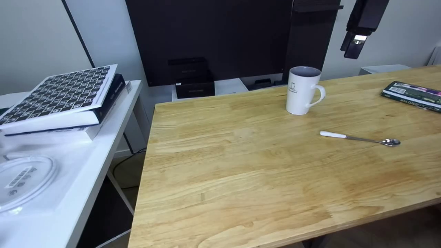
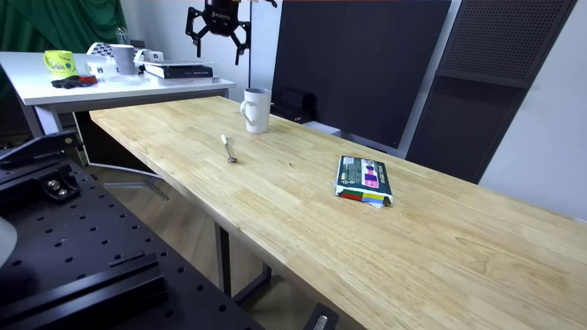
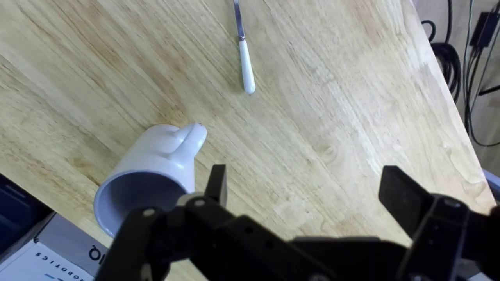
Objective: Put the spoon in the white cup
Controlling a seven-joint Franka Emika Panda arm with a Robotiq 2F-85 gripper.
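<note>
High above the wooden table (image 2: pixel 412 256), at top right in an exterior view, the Robotiq gripper (image 2: pixel 218 59) is held pointed down, its fingers released and spread wide, wood grain seen between them in the wrist view. The long-handled spoon (image 1: pixel 360 139) is laid flat on the table, to the near right of the white ceramic mug (image 1: pixel 299 94) in an exterior view; the mug is stood upright toward the far edge.

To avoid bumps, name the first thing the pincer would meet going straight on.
Probably the wooden tabletop; the pincer seems aimed beside the white cup, though depth is unclear and one side might brush it.
</note>
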